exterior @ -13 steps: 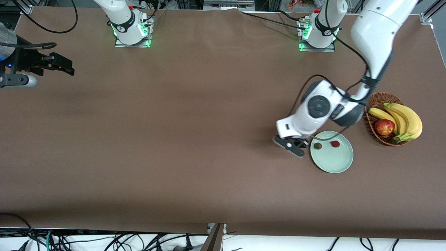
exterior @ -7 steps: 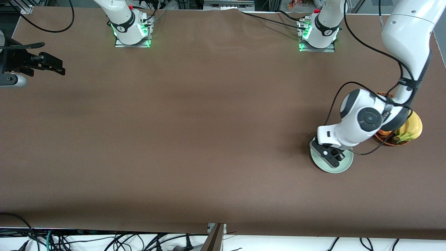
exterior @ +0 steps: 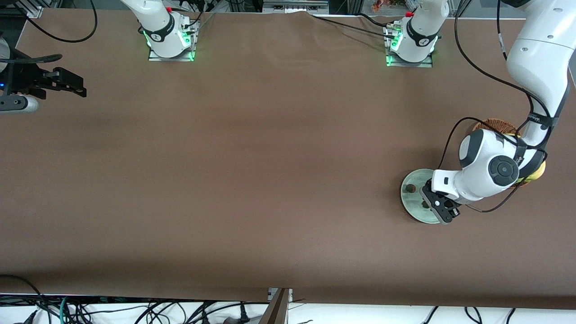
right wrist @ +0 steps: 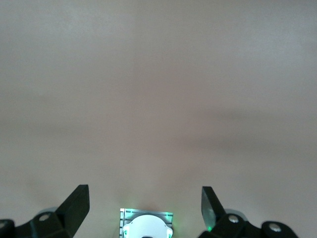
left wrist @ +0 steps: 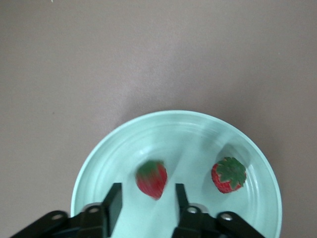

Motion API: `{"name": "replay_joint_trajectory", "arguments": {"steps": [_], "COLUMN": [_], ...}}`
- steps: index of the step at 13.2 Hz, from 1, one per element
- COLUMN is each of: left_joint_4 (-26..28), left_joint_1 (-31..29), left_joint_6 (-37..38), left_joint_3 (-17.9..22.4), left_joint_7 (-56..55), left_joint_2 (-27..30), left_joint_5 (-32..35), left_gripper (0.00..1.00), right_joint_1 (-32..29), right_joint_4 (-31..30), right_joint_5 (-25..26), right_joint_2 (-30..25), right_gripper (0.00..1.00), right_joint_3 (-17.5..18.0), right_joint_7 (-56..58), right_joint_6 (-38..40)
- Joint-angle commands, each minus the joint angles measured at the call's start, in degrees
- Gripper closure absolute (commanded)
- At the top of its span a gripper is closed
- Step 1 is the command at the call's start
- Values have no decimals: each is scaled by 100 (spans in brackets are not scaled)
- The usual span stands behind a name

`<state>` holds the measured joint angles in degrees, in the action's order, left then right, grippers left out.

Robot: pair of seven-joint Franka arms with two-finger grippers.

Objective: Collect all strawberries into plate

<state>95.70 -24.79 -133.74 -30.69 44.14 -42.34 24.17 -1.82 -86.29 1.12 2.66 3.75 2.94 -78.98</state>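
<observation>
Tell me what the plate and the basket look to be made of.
The plate looks like smooth glazed ceramic or hard plastic: even pale mint colour, soft sheen, faint concentric rings. Which of the two, the look leaves open. The basket, mostly hidden under the left arm, appears to be woven wicker: its visible brown rim shows a ribbed, matte weave.

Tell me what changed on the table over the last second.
The left gripper swung from beside the plate to over it, opened, and a blurred strawberry now sits free between its fingers. Another strawberry stayed on the plate. The right gripper waits open.
</observation>
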Motion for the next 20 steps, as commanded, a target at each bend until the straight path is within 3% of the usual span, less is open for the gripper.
{"name": "replay_joint_trajectory", "arguments": {"steps": [1, 4, 10, 13, 15, 18, 20], "left_joint_4": [-218, -524, -1851, -2335, -2354, -2092, -1627], "left_joint_1": [9, 44, 88, 657, 1332, 2124, 2766], "left_joint_6": [251, 1513, 4001, 4663, 4707, 4682, 4594], "left_joint_3": [-121, -524, -1544, -1476, -391, 1664, 2713], "left_joint_7": [87, -411, -2353, -3119, -3464, -3482, -3543], "left_joint_2": [181, 612, 850, 1332, 2016, 2589, 3019], "left_joint_5": [61, -105, -141, -141, -341, -2139, -2443], "left_gripper": [0, 0, 0, 0, 0, 0, 0], "right_joint_1": [24, 24, 33, 24, 15, 24, 15], "right_joint_4": [68, 95, 112, 121, 112, 112, 112], "right_joint_5": [108, 108, 108, 108, 108, 108, 108], "right_joint_2": [15, 85, 94, 94, 94, 94, 94], "right_gripper": [0, 0, 0, 0, 0, 0, 0], "right_joint_3": [11, 11, 29, 20, 20, 20, 11], "right_joint_7": [84, 84, 84, 84, 93, 84, 93], "right_joint_6": [23, 6, -12, -38, -65, -65, -65]}}
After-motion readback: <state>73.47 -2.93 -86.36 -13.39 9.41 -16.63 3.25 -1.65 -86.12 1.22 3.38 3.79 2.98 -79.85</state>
